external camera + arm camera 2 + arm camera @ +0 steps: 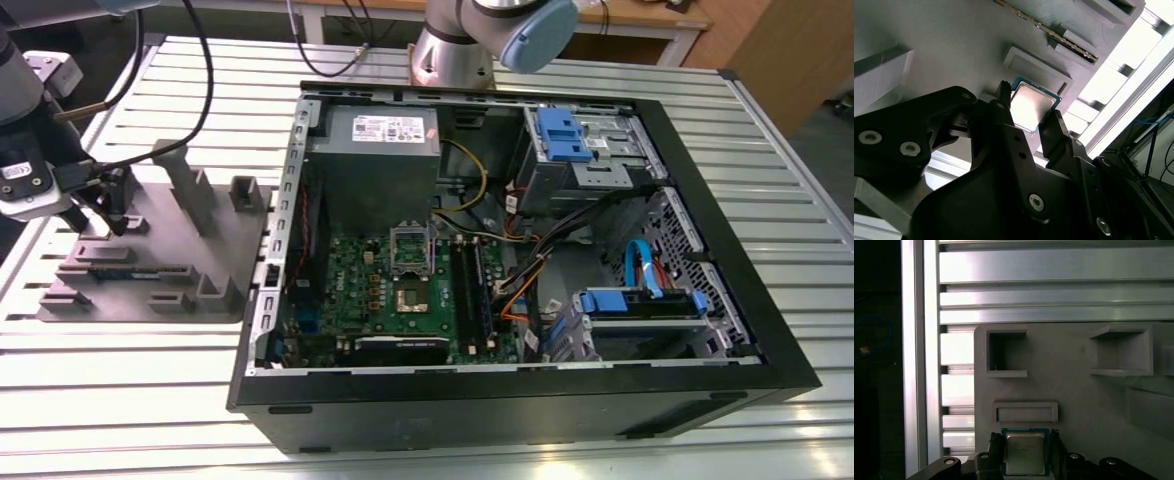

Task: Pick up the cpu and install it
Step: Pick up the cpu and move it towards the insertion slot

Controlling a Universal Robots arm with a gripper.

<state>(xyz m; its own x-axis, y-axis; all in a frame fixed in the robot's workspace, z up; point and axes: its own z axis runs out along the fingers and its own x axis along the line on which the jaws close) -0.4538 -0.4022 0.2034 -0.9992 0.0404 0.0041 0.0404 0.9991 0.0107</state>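
The cpu (1025, 454), a small square chip with a shiny metal top and a green rim, lies flat over the grey fixture plate (1074, 390). In both wrist views my gripper (1026, 451) has a dark finger pressed against each of two opposite edges of the cpu (1032, 104), so it is shut on the chip. I cannot tell whether the chip rests on the plate or hangs just above it. In the exterior view the gripper (115, 222) stands over the grey fixture (160, 262) at the exterior view's left, outside the computer case. The socket (411, 294) sits on the green motherboard (350, 300).
The open black computer case (534, 400) lies on the slatted aluminium table (134, 380), with a grey power supply (378, 150), blue drive brackets (567, 135) and loose cables inside. Raised blocks and pockets (1006, 354) stand on the fixture near the gripper. A memory stick (1054, 35) rests in a fixture slot.
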